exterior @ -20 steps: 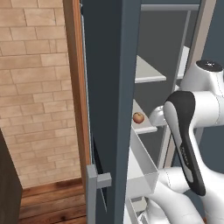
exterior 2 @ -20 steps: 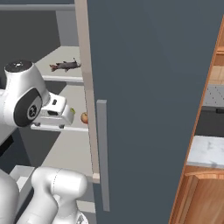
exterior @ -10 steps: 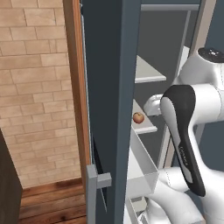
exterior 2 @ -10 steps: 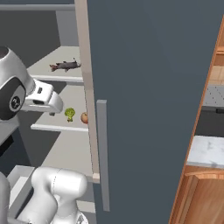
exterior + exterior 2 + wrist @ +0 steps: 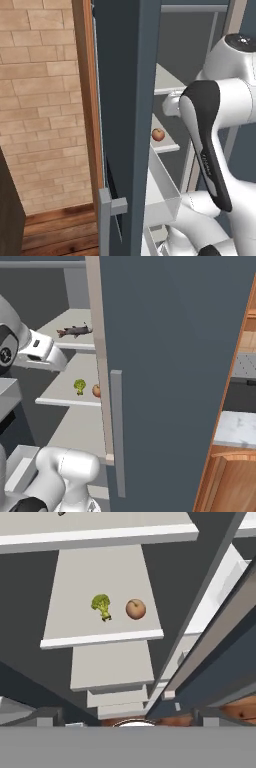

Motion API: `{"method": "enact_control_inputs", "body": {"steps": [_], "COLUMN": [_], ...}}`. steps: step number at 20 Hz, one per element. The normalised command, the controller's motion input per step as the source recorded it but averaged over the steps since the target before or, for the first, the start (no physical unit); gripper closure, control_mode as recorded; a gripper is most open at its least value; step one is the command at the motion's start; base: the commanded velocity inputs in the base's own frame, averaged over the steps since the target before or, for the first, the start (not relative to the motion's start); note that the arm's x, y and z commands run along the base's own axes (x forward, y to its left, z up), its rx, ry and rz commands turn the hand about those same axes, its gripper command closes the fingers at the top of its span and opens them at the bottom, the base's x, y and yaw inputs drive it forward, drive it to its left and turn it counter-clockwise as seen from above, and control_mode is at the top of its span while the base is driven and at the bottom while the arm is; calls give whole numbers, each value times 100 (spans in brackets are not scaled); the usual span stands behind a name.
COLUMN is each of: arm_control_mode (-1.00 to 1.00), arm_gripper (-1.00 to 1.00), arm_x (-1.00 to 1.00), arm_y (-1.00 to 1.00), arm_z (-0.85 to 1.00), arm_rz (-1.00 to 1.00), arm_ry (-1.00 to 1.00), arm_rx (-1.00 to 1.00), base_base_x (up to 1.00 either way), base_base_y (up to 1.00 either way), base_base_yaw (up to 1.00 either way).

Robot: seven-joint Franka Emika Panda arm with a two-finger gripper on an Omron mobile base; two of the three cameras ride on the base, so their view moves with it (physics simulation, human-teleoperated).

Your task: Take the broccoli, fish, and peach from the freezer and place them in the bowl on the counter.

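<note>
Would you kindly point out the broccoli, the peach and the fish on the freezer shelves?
broccoli (image 5: 101,605): hand view, on its green floret head.
peach (image 5: 135,609): hand view, middle of the fruit.
fish (image 5: 74,331): right base view, mid-body.

Two base cameras looked forward from behind the arm, left and right, into the freezer (image 5: 165,356), hand camera faced down its shelves, all sharing the peach (image 5: 135,609) shelf.

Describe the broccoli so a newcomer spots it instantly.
Look inside the open freezer, at the pale grey shelf below the one holding the fish. The broccoli sits near its front edge beside the peach, apart from it: lumpy and yellow-green, where the peach is smooth, round and orange.
</note>
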Motion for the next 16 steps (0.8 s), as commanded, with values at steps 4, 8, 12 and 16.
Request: {"method": "enact_control_inputs", "body": {"steps": [4,8,12,16], "arm_control_mode": [-100,-100,-100,-100], "arm_gripper": [-100,-100,-100,-100], "arm_x": [26,19,17,45], "arm_y": [0,0,1,9], "arm_z": [32,26,18,0], "arm_rz": [-6,-4,-4,-3], "arm_ry": [0,0,-2,-1], "arm_rx": [0,0,0,0], "base_base_x": [0,0,0,0], "base_base_y": [0,0,0,0], "base_base_yaw": [0,0,0,0]}}
